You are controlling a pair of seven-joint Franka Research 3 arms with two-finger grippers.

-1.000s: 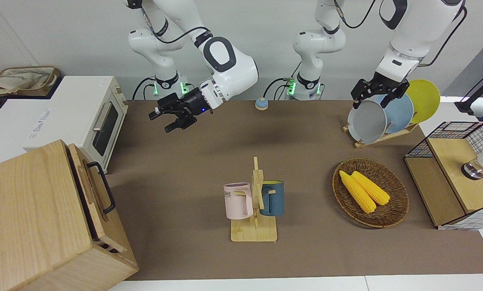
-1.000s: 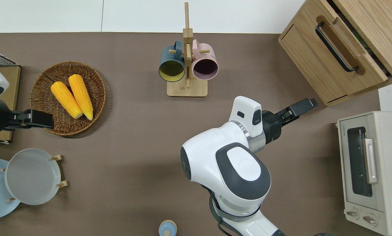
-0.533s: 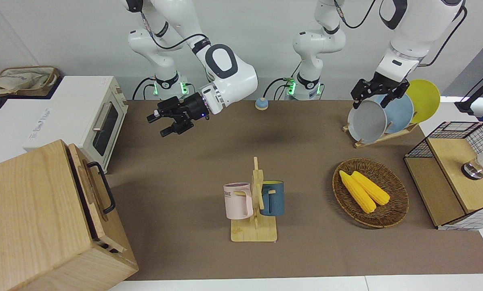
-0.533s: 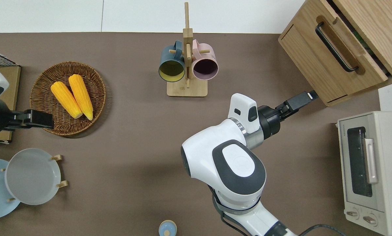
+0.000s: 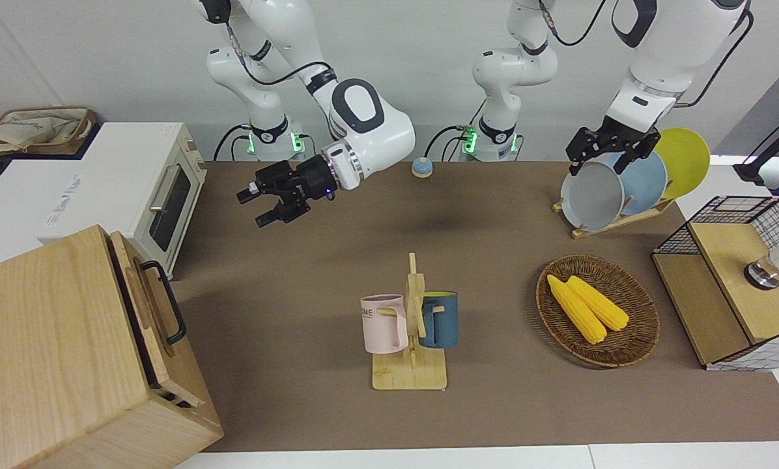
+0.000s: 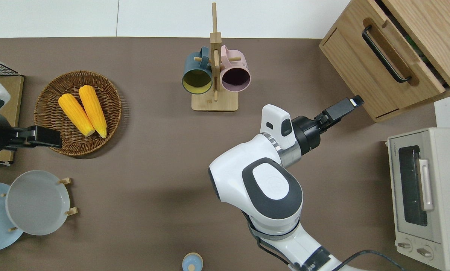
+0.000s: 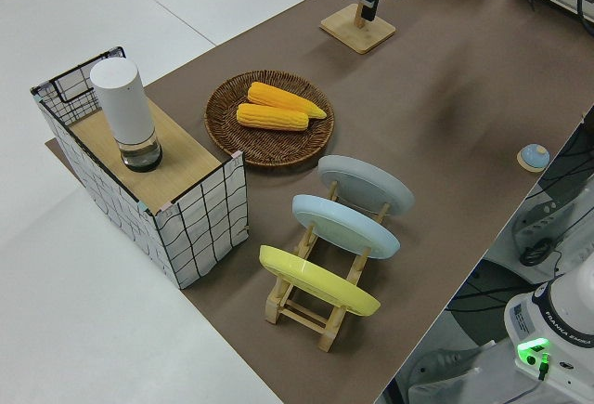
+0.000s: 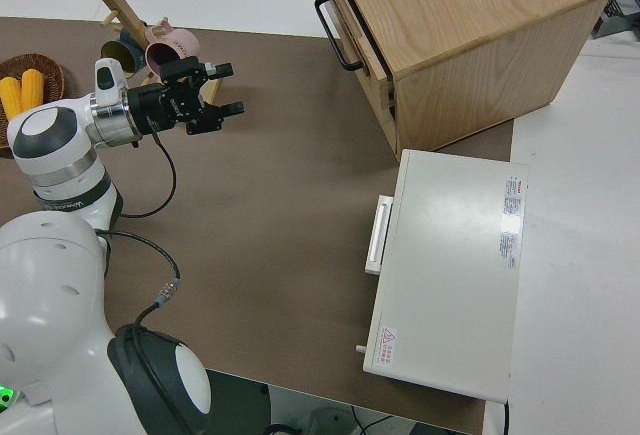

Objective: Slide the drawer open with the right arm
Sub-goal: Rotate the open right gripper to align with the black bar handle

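The right arm has carried its claw a little farther toward the cabinet over the last second: in the overhead view the fingertips have crept from open table up close to the lower corner of the cabinet's front, and in the front view the wrist has drawn in and turned more toward the right arm's end of the table. The claw hangs in the air with its two fingers clearly apart and nothing between them.

The drawer sits in the cabinet at the table corner on the right arm's end, on the edge farthest from the robots, beside the toaster oven. Its front stands proud of the cabinet by a thin gap, so it looks only barely ajar, and its black bar handle is untouched. The claw is near the cabinet but still apart from the handle.

So this reads as the approach, with the pull itself not yet begun. The claw likely has to travel on along the drawer front to the middle of the bar, line its fingers across the bar, and close before any sliding can happen.

The left arm is parked; its fingers stand wide open.
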